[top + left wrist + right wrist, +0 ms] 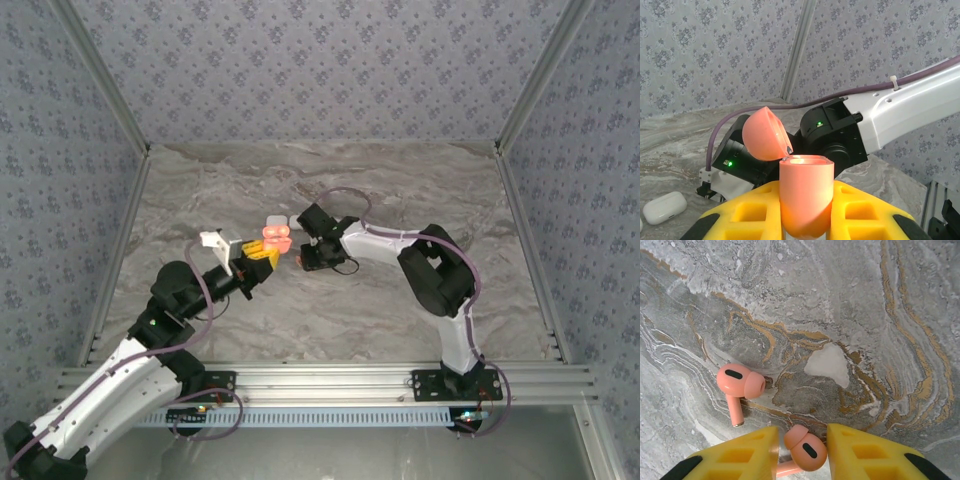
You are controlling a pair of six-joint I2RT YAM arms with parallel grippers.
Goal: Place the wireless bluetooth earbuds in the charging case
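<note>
My left gripper (807,200) is shut on a coral charging case (806,192) and holds it upright above the table, with its lid (765,134) flipped open to the left. In the top view the case (276,238) hangs mid-table at the left gripper (262,256). Two coral earbuds lie on the marble. One earbud (740,382) rests free to the left. The other earbud (806,450) lies between the yellow fingers (865,452) of my right gripper (802,442). Its head touches the right finger, and a small gap shows on the left side.
A white closed case (665,206) lies on the table at the left. The right arm (880,115) reaches in just behind the held case, with its wrist (322,245) close to the left gripper. Patterned walls enclose the marble table (400,190).
</note>
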